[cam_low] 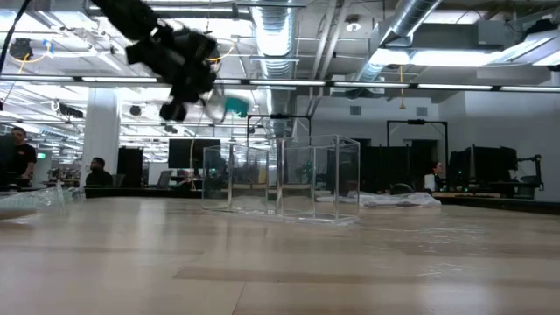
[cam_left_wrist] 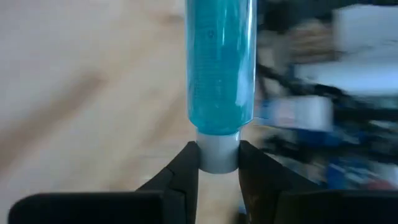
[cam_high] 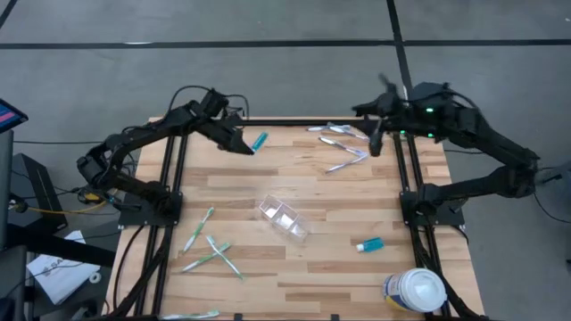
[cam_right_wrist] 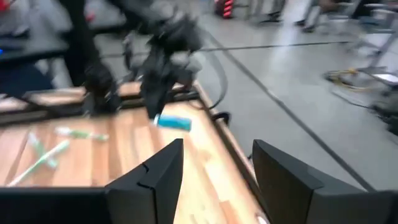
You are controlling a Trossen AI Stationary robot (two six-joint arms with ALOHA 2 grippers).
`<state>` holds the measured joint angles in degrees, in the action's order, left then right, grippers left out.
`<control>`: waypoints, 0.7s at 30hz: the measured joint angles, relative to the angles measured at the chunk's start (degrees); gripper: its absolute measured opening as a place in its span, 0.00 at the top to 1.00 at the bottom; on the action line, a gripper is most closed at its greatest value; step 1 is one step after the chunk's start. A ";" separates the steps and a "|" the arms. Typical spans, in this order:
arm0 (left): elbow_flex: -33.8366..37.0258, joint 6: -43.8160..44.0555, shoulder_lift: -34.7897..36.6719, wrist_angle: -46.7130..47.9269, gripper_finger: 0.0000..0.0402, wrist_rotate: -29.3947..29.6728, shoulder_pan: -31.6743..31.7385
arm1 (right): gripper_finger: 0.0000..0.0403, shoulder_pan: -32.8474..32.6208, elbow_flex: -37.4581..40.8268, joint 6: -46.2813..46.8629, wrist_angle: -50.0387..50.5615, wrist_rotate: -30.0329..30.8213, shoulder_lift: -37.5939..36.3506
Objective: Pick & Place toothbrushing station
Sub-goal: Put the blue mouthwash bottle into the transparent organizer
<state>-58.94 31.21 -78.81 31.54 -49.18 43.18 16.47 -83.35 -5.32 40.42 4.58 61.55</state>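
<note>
Toothbrushing station (cam_high: pixel 284 218) well apart from left hand (cam_high: pixel 247 147).

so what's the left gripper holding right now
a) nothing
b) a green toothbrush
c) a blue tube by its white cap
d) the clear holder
c: the left gripper is shut on the white cap of the blue tube, lifted off the table; the clear holder lies untouched mid-table.

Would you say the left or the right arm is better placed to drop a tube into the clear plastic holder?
Left: the left gripper already clamps a blue tube; the right gripper is open, empty, farther from the clear plastic holder.
</note>
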 joint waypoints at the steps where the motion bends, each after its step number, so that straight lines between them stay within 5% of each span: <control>1: -1.71 1.95 0.00 -0.28 0.81 -1.91 -0.88 | 0.55 0.23 0.00 -1.05 -0.14 -1.64 0.99; 6: -7.55 10.23 0.06 -1.39 0.81 -3.96 -5.32 | 0.55 0.00 -3.30 -5.36 1.08 -9.20 7.05; 12: -7.67 16.33 -0.02 -1.09 0.81 -7.39 -10.49 | 0.55 -1.98 -13.94 -14.72 6.85 -11.92 15.58; 21: -7.67 22.42 -0.02 -4.39 0.81 -9.57 -17.27 | 0.55 -2.65 -25.11 -20.81 15.51 -23.63 26.87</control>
<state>-66.61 53.63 -78.83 27.16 -58.75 25.90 13.82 -108.46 -26.13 55.92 -19.05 88.42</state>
